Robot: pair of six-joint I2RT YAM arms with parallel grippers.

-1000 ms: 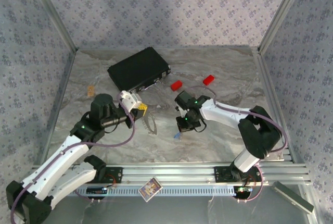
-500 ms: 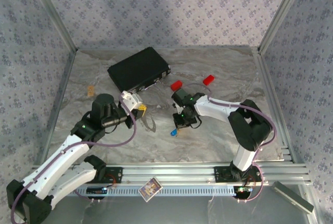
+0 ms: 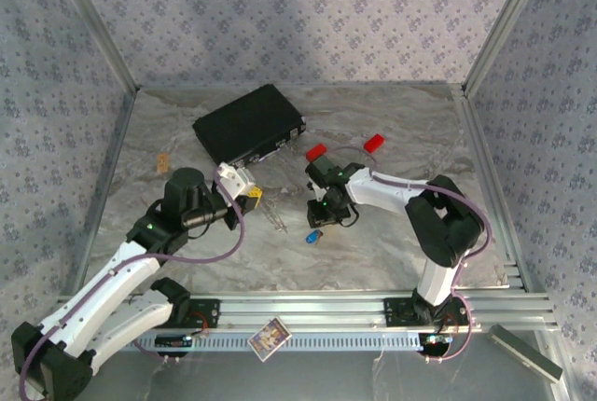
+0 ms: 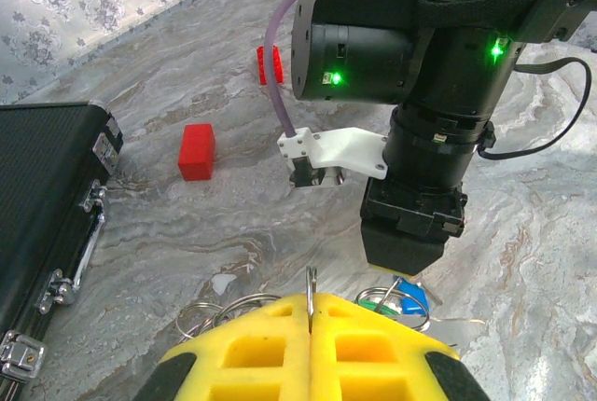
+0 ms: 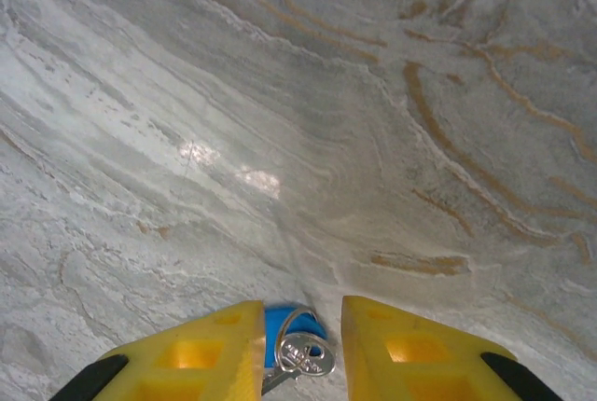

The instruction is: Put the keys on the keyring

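Key (image 5: 284,326), blue-tagged, between right tool's (image 5: 302,312) parted fingers (image 5: 215,350); left tool (image 4: 311,306) pinches keyring (image 4: 311,282).

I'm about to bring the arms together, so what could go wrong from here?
1. The blue-tagged key sits between the fingers of the right end effector, but I can't tell whether it's clamped, so it may slip.
2. The left end effector pinches only a thin sliver of the keyring, which could twist or pull free.
3. The two end effectors are close together and might collide.

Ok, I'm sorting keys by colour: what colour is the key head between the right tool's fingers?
Silver key head; best in the right wrist view.
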